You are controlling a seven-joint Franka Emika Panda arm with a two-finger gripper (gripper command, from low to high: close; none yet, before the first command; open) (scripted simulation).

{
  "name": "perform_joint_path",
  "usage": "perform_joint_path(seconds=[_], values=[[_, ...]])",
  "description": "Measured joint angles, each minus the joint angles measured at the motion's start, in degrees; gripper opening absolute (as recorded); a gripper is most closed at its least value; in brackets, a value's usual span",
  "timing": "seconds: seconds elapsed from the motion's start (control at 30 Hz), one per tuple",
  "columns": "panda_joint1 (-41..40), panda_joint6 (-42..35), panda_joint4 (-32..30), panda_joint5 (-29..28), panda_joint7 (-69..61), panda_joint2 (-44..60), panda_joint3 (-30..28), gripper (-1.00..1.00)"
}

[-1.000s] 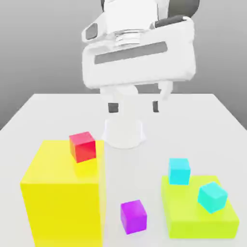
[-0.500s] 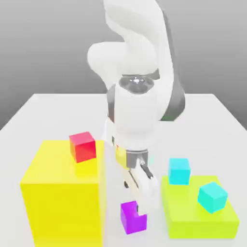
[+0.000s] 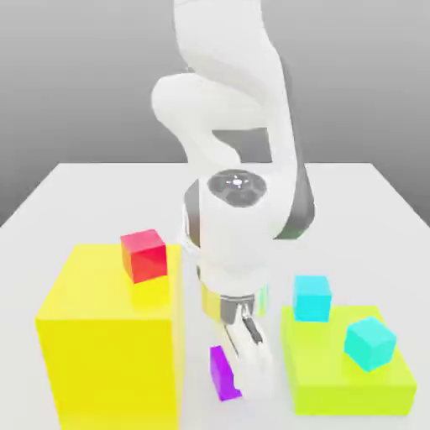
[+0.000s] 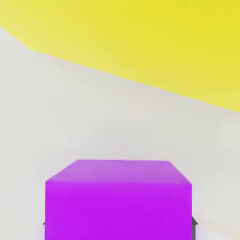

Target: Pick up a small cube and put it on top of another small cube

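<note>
No readable text, labels, brands, numbers or signs on anything in either view.

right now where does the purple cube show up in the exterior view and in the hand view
Exterior view: the small purple cube is low, near the middle, partly behind the gripper.
Hand view: the cube is close up, with a small dark piece at each side.
Shared landmark: the big yellow block, also in the hand view.
</note>
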Motion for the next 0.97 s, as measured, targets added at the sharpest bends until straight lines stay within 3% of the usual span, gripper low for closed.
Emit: perform_joint_path(seconds=[0.3, 0.67, 0.83, 0.87, 0.97], values=[[6.2, -10.2, 3.7, 6.3, 8.8, -6.8, 5.2, -1.00], [15.0, -21.6, 9.6, 5.8, 28.1, -12.3, 9.7, -1.00], [16.3, -15.0, 9.0, 1.8, 33.1, -6.0, 8.9, -1.00], [16.3, -13.6, 8.8, 1.2, 33.6, -4.7, 8.7, 1.00], [16.3, -13.6, 8.8, 1.2, 33.6, -4.7, 8.7, 1.00]])
